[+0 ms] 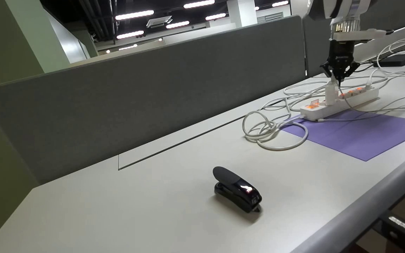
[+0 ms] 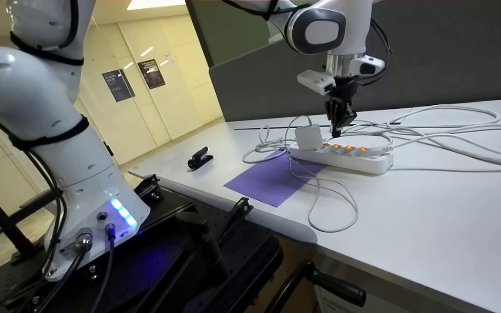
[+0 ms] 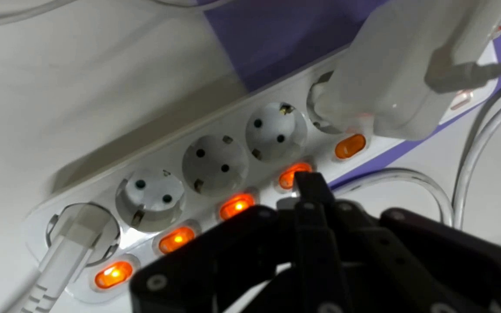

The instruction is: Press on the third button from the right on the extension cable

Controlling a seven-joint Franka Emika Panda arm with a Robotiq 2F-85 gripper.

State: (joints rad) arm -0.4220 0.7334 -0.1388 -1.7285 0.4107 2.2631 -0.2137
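The extension cable is a white power strip, seen in both exterior views and in the wrist view. In the wrist view a row of orange switches runs along its lower edge. Several glow. The switch beside the adapter is dull, and another at the far right end is partly covered by the adapter. My gripper is shut and empty; its tip overlaps the lit third switch from the right. It points down over the strip in both exterior views. Contact cannot be told.
A tall white adapter stands plugged in close to the gripper. A white plug fills the far-left socket. Loose cords loop around the strip. A purple sheet lies under it. A black stapler-like object and a grey divider are farther off.
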